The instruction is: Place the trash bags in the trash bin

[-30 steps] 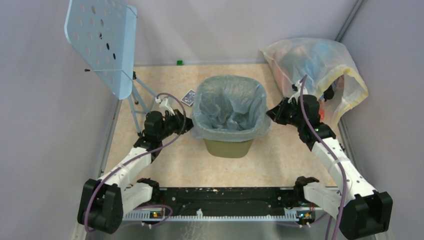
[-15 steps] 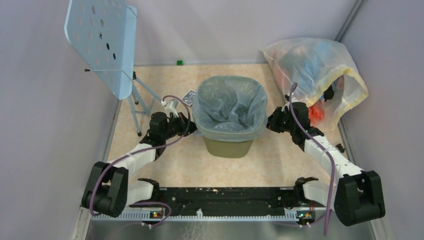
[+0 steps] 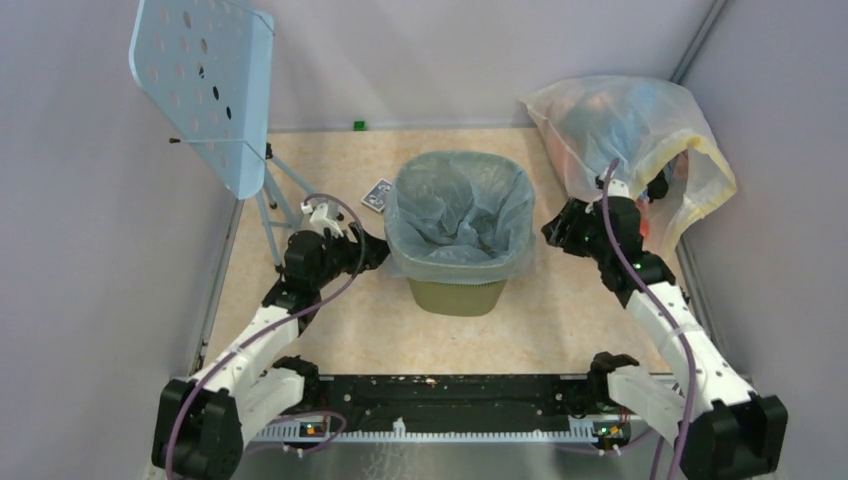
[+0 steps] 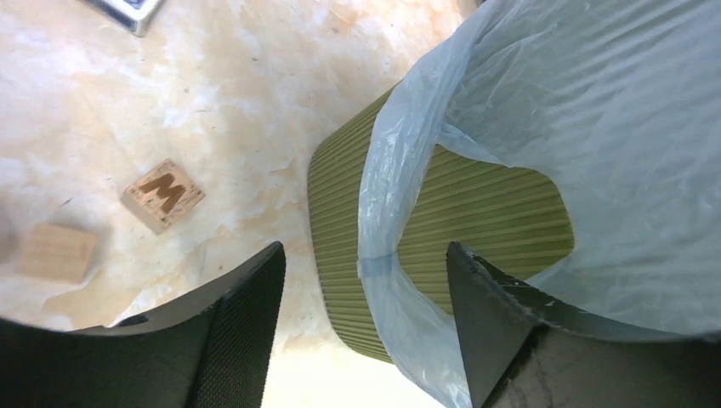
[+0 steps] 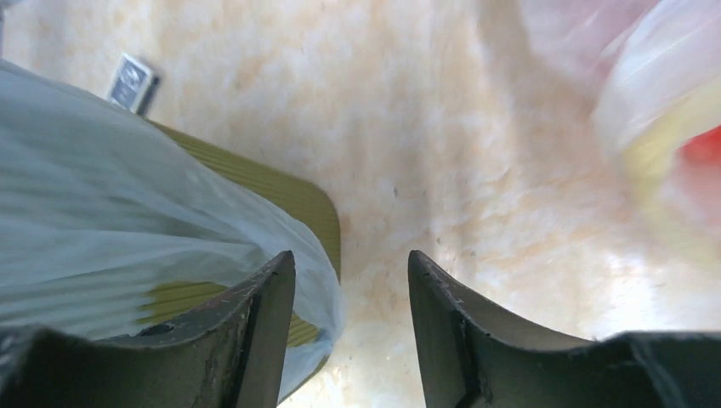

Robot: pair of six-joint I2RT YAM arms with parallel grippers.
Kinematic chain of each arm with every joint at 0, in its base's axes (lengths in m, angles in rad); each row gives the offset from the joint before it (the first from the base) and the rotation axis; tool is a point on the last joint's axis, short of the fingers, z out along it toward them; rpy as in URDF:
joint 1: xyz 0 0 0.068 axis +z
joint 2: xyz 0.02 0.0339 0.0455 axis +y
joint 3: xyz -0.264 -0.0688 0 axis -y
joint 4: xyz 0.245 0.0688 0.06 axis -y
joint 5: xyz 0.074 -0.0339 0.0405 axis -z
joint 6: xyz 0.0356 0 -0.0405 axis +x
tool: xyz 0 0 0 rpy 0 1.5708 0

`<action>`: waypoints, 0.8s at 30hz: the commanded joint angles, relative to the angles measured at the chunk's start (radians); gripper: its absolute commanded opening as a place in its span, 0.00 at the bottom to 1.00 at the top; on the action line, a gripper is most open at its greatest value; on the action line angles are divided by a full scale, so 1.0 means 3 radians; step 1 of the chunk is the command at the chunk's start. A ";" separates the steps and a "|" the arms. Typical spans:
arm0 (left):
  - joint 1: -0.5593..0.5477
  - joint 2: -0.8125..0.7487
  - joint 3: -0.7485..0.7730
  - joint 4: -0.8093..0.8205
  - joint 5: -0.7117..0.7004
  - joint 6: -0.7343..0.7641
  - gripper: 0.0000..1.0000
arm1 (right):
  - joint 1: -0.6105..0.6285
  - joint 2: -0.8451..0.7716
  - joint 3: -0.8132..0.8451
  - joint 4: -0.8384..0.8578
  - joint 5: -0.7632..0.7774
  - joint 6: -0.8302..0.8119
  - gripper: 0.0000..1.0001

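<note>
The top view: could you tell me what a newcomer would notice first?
The olive trash bin stands in the middle, lined with the pale blue trash bag, the open left tool and right tool flanking it. A big yellowish sack fills the far right corner; a blue perforated panel stands far left.

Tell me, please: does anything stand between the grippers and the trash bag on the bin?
Nothing visible does. The trash bag already lines the bin, with its edge folded over the rim. The left gripper and the right gripper are open, close at either side of it, with no object between.
</note>
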 commanded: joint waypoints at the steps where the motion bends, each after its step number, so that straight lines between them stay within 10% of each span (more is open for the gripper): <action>1: 0.0014 -0.0321 0.0120 -0.0482 -0.0295 0.0128 0.78 | -0.0026 -0.0393 0.0536 -0.0415 0.0442 -0.0357 0.53; 4: 0.0014 -0.0508 0.0149 -0.0687 -0.0341 0.0178 0.80 | -0.0025 -0.0485 0.0888 -0.0636 0.0400 -0.0572 0.51; 8: 0.0016 -0.0702 0.0170 -0.0770 -0.0276 0.0244 0.80 | -0.0001 -0.0357 0.1593 -0.0961 0.0011 -0.0839 0.00; 24: 0.0014 -0.0609 0.0123 -0.0560 0.0095 0.0305 0.80 | 0.2072 0.1769 0.3613 -0.2342 0.0815 -0.1048 0.00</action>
